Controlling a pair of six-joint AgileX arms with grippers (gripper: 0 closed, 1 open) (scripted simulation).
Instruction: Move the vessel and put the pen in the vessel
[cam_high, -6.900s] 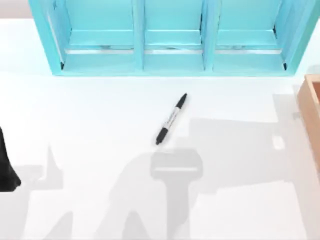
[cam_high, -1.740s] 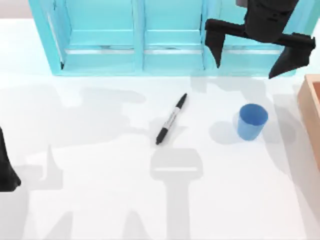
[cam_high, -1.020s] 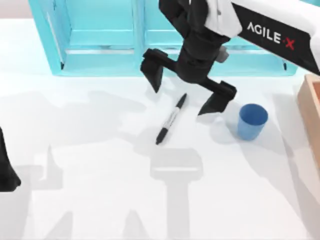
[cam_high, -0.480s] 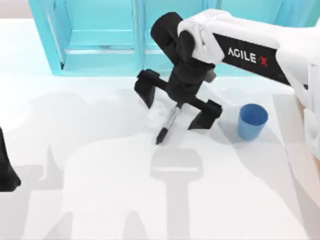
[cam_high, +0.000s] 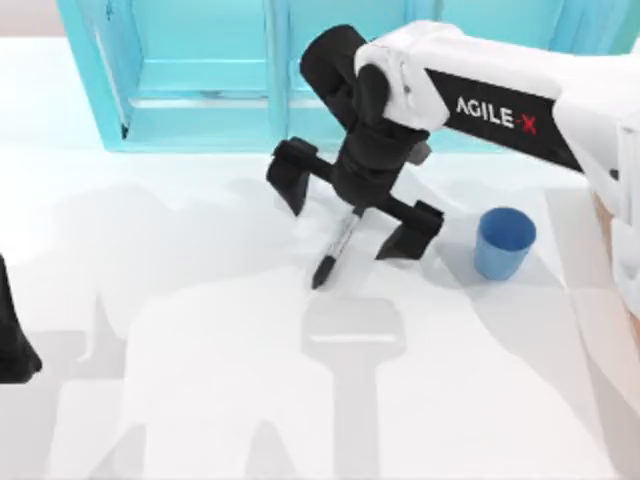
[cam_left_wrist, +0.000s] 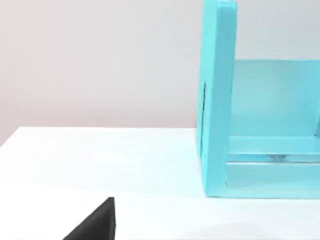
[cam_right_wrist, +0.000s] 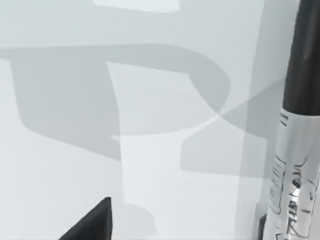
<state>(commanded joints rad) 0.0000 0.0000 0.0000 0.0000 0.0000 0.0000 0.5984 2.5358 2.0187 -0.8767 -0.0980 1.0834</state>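
The pen (cam_high: 332, 254), black with a grey label, lies slanted on the white table near the middle. My right gripper (cam_high: 350, 205) hangs low over its upper end, open, with one finger on each side of the barrel and apart from it. The right wrist view shows the pen (cam_right_wrist: 299, 130) close up beside a dark fingertip (cam_right_wrist: 92, 224). The vessel (cam_high: 503, 242), a small blue cup, stands upright to the right of the gripper. My left arm (cam_high: 12, 340) is parked at the table's left edge.
A large turquoise shelf unit (cam_high: 200, 110) runs along the back of the table, just behind my right arm; its end panel (cam_left_wrist: 216, 100) also appears in the left wrist view. The white table (cam_high: 200, 400) stretches open in front of the pen.
The cup came to stand on the table at the right. My right arm swung from the back right over the pen and lowered around it; it has barely moved in the last half second.
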